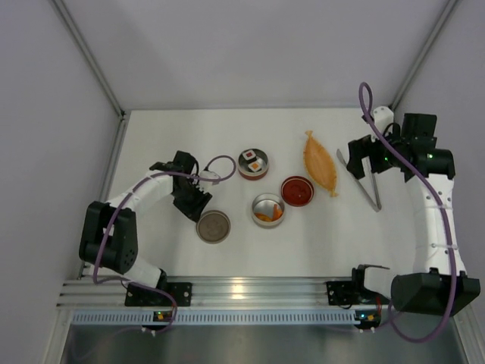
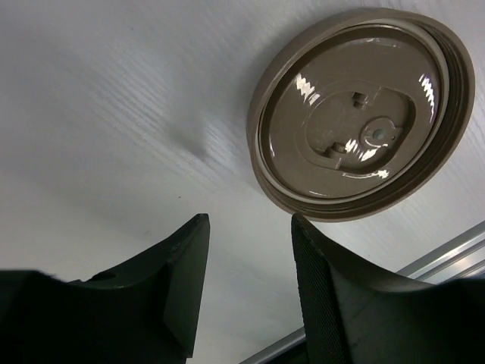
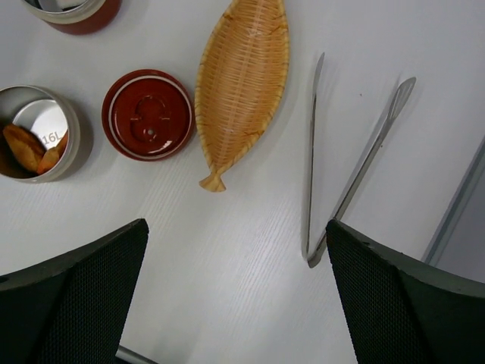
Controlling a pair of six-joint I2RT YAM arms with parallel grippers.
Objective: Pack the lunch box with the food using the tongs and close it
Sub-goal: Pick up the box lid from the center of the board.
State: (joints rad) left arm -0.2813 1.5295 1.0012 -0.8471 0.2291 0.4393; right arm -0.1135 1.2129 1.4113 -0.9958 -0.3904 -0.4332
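The lunch box lies apart as round tins. A red tin (image 1: 253,176) holds the food's two white blocks (image 1: 252,160), and a silver tin (image 1: 264,202) holds orange chunks (image 1: 269,216). A brown lid (image 1: 214,226) and a red lid (image 1: 297,190) lie flat beside them. The tongs (image 1: 368,191) rest on the table at the right. My left gripper (image 1: 195,205) hovers just left of the brown lid (image 2: 364,114), jaws partly apart and empty. My right gripper (image 3: 236,225) stands wide open above the table, its right finger (image 3: 394,303) near the hinge end of the tongs (image 3: 311,152).
An orange boat-shaped woven tray (image 1: 320,162) lies between the red lid (image 3: 149,115) and the tongs. White walls enclose the table on three sides. An aluminium rail (image 1: 250,288) runs along the near edge by the arm bases.
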